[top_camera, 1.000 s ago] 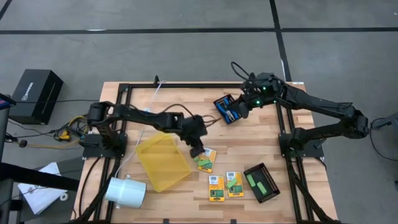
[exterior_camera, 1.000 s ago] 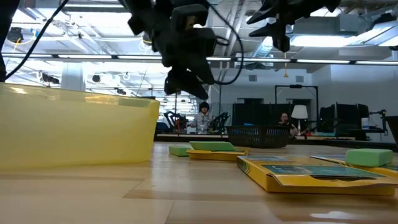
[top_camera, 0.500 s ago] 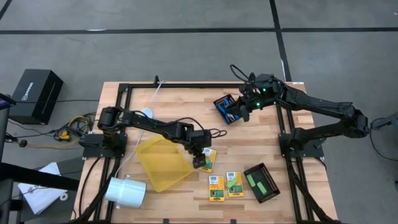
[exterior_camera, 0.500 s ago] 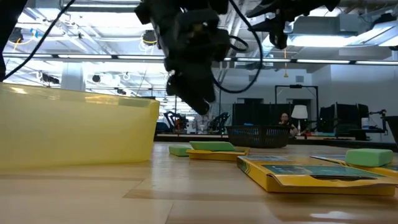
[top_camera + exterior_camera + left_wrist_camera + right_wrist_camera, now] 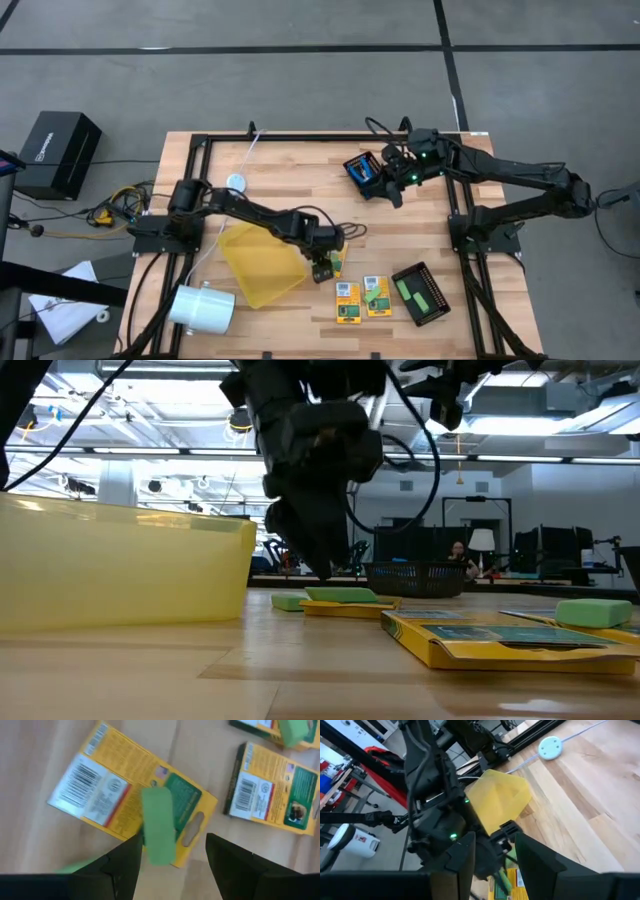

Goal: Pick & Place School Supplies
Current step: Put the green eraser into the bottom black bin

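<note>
A yellow-and-green crayon box [image 5: 135,802] lies flat on the table with a short green stick [image 5: 159,827] resting on its face. My left gripper [image 5: 172,855] hangs open just above them [image 5: 322,268], pointing steeply down, a finger on either side of the stick's near end. In the low view its fingertips [image 5: 322,565] stand a little above the stick [image 5: 345,595]. Two more crayon boxes [image 5: 347,300] [image 5: 377,295] lie nearer the front edge. My right gripper [image 5: 393,186] hovers high and open beside a black mesh tray [image 5: 362,170] that holds blue-handled tools.
A yellow bin [image 5: 262,262] lies just left of the left gripper. A white cylinder [image 5: 202,307] lies at the near left, and a white puck [image 5: 236,181] at the far left. A second black tray [image 5: 420,293] with green pieces sits at the near right.
My left gripper has gone toward the near edge and down, tipping more steeply, and now hangs close over the box with the green stick, still open. My right arm has swung slightly toward the near edge.
</note>
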